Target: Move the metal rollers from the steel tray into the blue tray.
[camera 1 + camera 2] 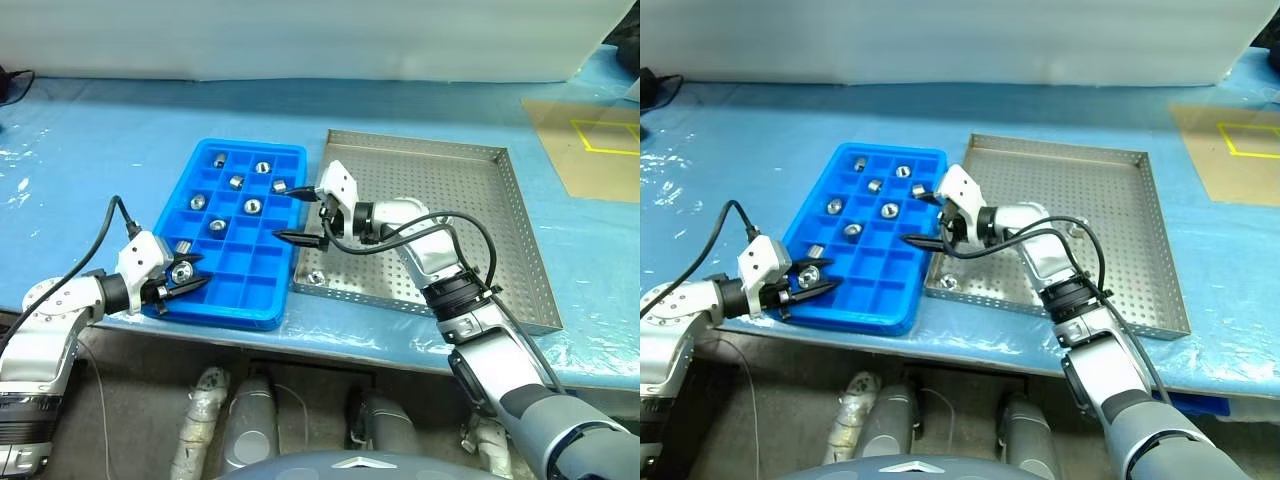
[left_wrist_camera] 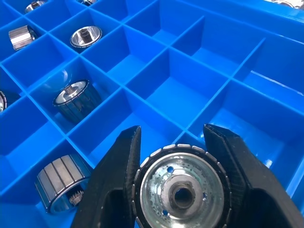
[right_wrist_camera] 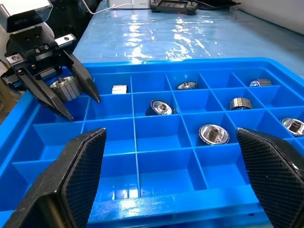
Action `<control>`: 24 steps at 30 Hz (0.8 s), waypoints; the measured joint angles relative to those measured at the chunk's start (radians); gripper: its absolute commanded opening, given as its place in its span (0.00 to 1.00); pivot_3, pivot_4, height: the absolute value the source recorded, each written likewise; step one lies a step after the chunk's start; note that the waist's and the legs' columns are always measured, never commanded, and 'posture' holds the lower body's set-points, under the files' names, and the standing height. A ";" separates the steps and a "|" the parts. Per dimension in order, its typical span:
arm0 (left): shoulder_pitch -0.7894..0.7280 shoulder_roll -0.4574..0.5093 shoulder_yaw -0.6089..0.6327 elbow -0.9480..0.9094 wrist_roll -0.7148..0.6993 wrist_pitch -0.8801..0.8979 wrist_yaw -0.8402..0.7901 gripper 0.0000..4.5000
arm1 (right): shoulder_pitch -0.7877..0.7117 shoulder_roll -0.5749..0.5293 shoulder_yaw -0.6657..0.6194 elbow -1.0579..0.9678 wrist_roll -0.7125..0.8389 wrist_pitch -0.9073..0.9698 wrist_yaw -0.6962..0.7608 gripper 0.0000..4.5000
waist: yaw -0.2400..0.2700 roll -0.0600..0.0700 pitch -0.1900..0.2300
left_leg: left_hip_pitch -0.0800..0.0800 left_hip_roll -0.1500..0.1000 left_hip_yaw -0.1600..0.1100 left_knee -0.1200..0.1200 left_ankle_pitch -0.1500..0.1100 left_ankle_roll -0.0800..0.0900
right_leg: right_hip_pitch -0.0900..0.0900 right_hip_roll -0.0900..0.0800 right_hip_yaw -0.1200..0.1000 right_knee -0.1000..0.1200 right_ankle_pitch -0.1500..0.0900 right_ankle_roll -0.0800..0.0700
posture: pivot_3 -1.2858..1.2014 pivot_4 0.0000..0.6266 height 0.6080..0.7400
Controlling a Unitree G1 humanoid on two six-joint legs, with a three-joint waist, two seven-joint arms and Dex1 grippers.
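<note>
My left gripper (image 1: 186, 279) is opening around a metal roller (image 1: 181, 271) over the near left corner of the blue tray (image 1: 255, 292). The left wrist view shows the roller (image 2: 180, 191) between both fingers above empty compartments. Several rollers (image 1: 252, 206) lie in the blue tray's far and left cells. One roller (image 1: 316, 277) rests in the near left corner of the steel tray (image 1: 480, 200). My right gripper (image 1: 301, 217) stands open with nothing in it, pointing left over the gap between the two trays.
Both trays sit side by side on a table covered in blue film (image 1: 100, 130). A brown sheet with yellow tape marks (image 1: 598, 150) lies at the back right. The table's front edge (image 1: 330, 345) runs just below the trays.
</note>
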 measured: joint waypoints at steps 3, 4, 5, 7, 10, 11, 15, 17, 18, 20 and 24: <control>-0.008 0.008 -0.010 0.003 -0.005 0.008 -0.016 0.69 | 0.004 -0.001 -0.001 0.000 -0.004 0.000 -0.003 1.00 | 0.000 0.000 0.000 | 0.001 0.000 0.000 0.000 0.000 0.000 | 0.000 0.000 0.000 0.001 0.000 0.000 | 0.59 0.24 1.00; -0.010 0.012 -0.015 0.003 -0.008 0.013 -0.021 0.77 | 0.004 -0.002 -0.001 0.000 -0.004 0.000 -0.004 1.00 | -0.001 0.000 0.000 | 0.001 0.000 0.000 0.000 0.000 0.000 | 0.000 0.000 0.000 0.001 0.000 0.000 | 0.59 0.24 1.00; -0.014 0.015 -0.019 0.004 -0.013 0.017 -0.027 0.84 | 0.004 -0.003 -0.002 0.000 -0.004 0.000 -0.005 1.00 | -0.001 0.000 0.000 | 0.001 0.000 0.000 0.000 0.000 0.000 | 0.000 0.000 0.000 0.001 0.000 0.000 | 0.58 0.24 1.00; -0.022 0.015 -0.019 0.008 -0.019 0.023 -0.026 1.00 | 0.004 -0.003 -0.003 0.000 -0.004 0.000 -0.007 1.00 | -0.002 0.000 0.000 | 0.001 0.000 0.000 0.000 0.000 0.000 | 0.000 0.000 0.000 0.001 0.000 0.000 | 0.58 0.24 1.00; -0.027 0.016 -0.022 0.008 -0.022 0.030 -0.026 1.00 | 0.007 -0.007 -0.004 0.000 -0.004 0.000 -0.008 1.00 | -0.005 0.000 0.000 | 0.001 0.000 0.001 0.000 0.001 -0.001 | 0.000 0.001 0.001 0.000 0.000 0.000 | 0.58 0.24 1.00; -0.028 0.016 -0.024 0.010 -0.020 0.028 -0.019 1.00 | 0.009 -0.010 -0.005 0.000 -0.004 0.000 -0.008 1.00 | -0.005 0.000 0.000 | 0.001 -0.001 0.001 0.000 0.001 -0.001 | 0.000 0.001 0.001 0.000 0.000 0.000 | 0.58 0.24 1.00; -0.056 0.016 -0.033 0.034 -0.015 0.024 -0.006 1.00 | 0.019 -0.010 -0.005 -0.001 -0.004 0.000 -0.009 1.00 | -0.003 0.000 0.000 | 0.001 -0.001 0.000 0.000 0.001 -0.001 | 0.000 0.002 0.000 0.001 0.000 -0.001 | 0.58 0.24 1.00; -0.104 0.010 -0.034 0.050 -0.016 0.024 0.014 1.00 | 0.023 -0.012 -0.006 -0.001 -0.004 0.000 -0.010 1.00 | -0.003 0.000 0.000 | 0.001 -0.001 0.000 0.001 0.001 -0.001 | 0.000 0.002 0.000 0.002 0.000 -0.001 | 0.57 0.24 1.00; -0.133 0.004 -0.034 0.052 -0.018 0.025 0.022 1.00 | 0.023 -0.011 -0.006 -0.001 -0.004 0.000 -0.010 1.00 | -0.001 0.000 0.000 | 0.001 0.000 0.000 0.002 0.001 -0.001 | 0.000 0.002 0.000 0.003 0.000 -0.001 | 0.57 0.24 1.00; -0.193 -0.015 -0.038 0.055 -0.025 0.031 0.032 1.00 | 0.024 -0.012 -0.013 -0.004 -0.003 0.004 -0.013 1.00 | -0.001 0.000 0.000 | 0.001 -0.001 0.000 0.002 0.001 -0.002 | 0.000 0.001 0.000 0.004 0.000 -0.001 | 0.56 0.24 1.00; -0.301 -0.062 -0.075 0.064 -0.050 0.044 0.026 1.00 | 0.037 -0.061 -0.050 -0.051 0.001 0.033 -0.025 1.00 | -0.002 -0.001 0.000 | 0.001 -0.004 0.000 0.004 0.002 -0.003 | 0.001 0.000 0.001 0.006 0.000 0.000 | 0.54 0.24 1.00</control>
